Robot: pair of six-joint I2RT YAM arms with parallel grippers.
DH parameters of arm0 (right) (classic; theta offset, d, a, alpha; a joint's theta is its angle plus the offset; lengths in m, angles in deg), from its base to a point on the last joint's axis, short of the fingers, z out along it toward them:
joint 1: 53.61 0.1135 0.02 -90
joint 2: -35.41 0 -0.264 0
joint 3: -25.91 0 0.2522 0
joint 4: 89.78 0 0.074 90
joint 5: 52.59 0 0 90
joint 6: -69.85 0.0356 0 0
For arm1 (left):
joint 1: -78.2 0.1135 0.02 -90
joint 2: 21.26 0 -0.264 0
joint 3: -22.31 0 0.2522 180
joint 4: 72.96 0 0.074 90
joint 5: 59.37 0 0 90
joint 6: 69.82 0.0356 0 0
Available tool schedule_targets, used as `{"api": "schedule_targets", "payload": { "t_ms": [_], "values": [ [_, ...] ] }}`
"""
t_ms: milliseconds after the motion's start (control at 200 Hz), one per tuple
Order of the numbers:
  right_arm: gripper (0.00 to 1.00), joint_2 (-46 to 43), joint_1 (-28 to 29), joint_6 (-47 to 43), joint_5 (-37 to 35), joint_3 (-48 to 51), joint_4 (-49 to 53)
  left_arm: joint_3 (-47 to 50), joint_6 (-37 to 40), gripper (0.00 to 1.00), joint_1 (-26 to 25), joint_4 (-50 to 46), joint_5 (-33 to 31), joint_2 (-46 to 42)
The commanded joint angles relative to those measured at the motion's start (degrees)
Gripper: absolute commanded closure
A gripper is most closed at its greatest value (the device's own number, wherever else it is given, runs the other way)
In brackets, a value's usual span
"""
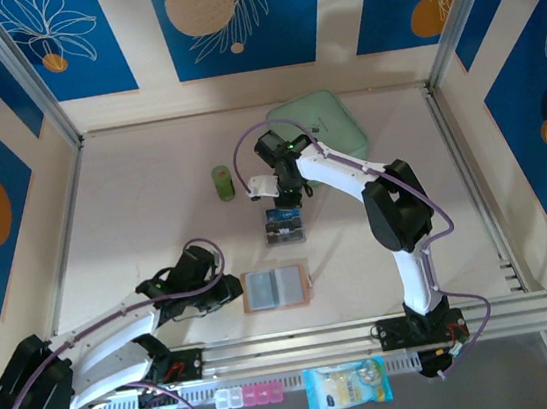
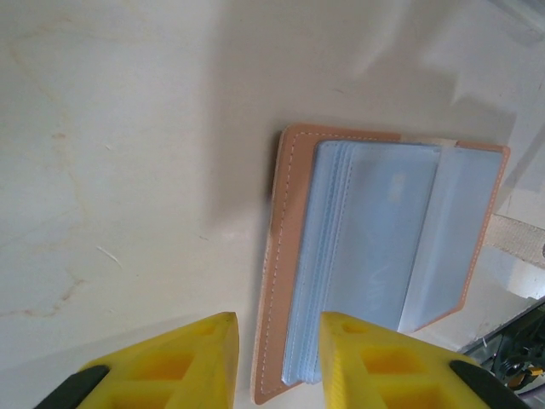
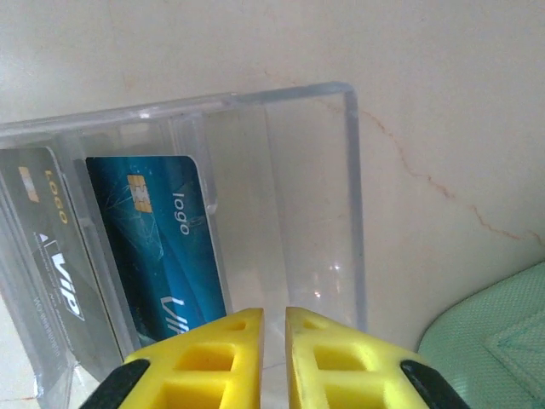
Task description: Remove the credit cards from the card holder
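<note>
The card holder lies open and flat on the counter. A clean pull likely needs its tan edge pinned while a card slides straight out of the grey sleeves; whether any card is inside cannot be told. The left pincer hangs partly open over its corner, holding nothing. Beyond, two credit cards, blue and dark, stand in a clear box under the right pincer, narrowed to a slit; a grip cannot be told.

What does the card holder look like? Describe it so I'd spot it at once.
On the pale table, look near the front edge, just ahead of the metal rails. The card holder lies open there: a tan-pink leather frame around grey-blue sleeves, unlike the clear box behind it or the mint-green case farther back.
</note>
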Motion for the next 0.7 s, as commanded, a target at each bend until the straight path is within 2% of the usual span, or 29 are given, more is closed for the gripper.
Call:
{"api": "schedule_targets", "payload": {
  "t_ms": [0,150,315,465,695],
  "values": [
    [0.83,-2.57,0.26,1.03,-0.91,0.41,-0.97,0.69,-0.35,0.70,0.68,-0.35,0.72,-0.80],
    [0.82,-5.24,0.45,4.16,-1.02,0.43,-1.42,0.77,-0.44,0.70,0.69,0.12,0.92,-0.81],
    [0.81,-8.73,1.73,11.81,0.67,1.88,-0.46,0.91,-0.37,0.73,0.67,2.19,2.01,0.73],
    [0.82,-12.80,4.38,23.43,4.63,5.69,-1.54,1.04,-0.50,0.80,0.57,5.11,3.96,3.53],
    [0.82,-21.24,9.66,43.69,10.22,16.97,-9.00,0.78,-0.37,0.86,0.20,7.30,4.88,6.49]
  ]
}}
